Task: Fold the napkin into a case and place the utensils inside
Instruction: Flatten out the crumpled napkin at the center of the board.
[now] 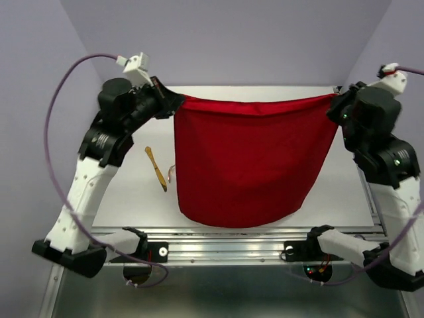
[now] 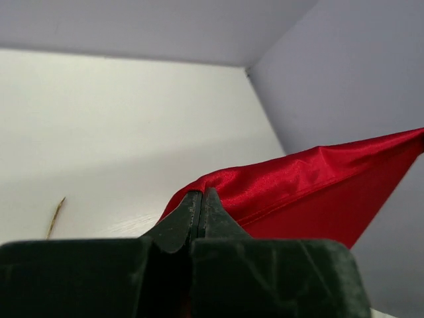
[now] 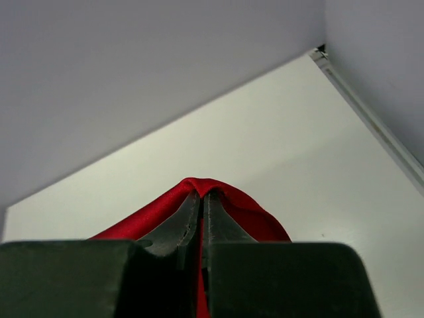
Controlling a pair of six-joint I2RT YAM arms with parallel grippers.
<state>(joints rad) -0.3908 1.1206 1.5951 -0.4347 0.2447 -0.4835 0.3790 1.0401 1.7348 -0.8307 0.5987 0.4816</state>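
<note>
Left gripper (image 1: 177, 101) is clamped on the top-left corner of the napkin (image 1: 252, 165), held up off the table (image 1: 126, 199). The gold knife (image 1: 156, 169) lies flat on the table just left of the hanging cloth. The napkin hangs spread between the arms, its curved lower edge near the front rail. Right gripper (image 1: 333, 99) is pinched tight on the top-right corner.

A flat white matte desk (image 1: 129, 199) lies below the left pincer (image 1: 173, 104) and the right pincer (image 1: 333, 106). Plain pale lavender walls (image 1: 252, 40) rise behind and outside both. A ribbed silver aluminium rail (image 1: 225, 242) runs well in front of them.
</note>
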